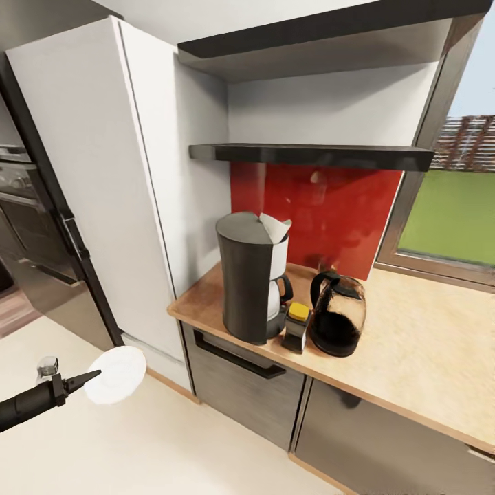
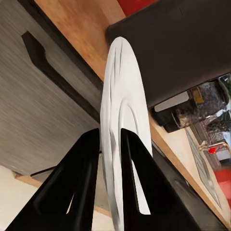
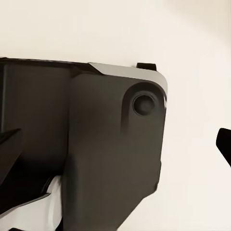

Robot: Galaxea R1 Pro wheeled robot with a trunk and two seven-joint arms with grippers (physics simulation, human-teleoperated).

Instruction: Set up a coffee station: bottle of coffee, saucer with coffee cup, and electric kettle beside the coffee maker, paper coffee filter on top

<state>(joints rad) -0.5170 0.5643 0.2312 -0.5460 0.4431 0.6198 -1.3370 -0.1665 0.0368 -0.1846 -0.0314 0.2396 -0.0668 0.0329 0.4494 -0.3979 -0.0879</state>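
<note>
White saucer [image 1: 115, 373] sits pinched by its rim in the left pincer [image 1: 88, 377], low over the floor and well short of the desk [image 1: 426, 357]. Up there the coffee maker [image 1: 252, 282] wears its paper filter [image 1: 275, 227], with the coffee bottle [image 1: 298, 327] and electric kettle [image 1: 338, 314] just beside it. So the saucer step looks to be in hand; next the arm needs to rise above the desk edge and set the plate flat on bare wood near the machine. Whether the right pincer is spread or pressed together, I cannot tell
</note>
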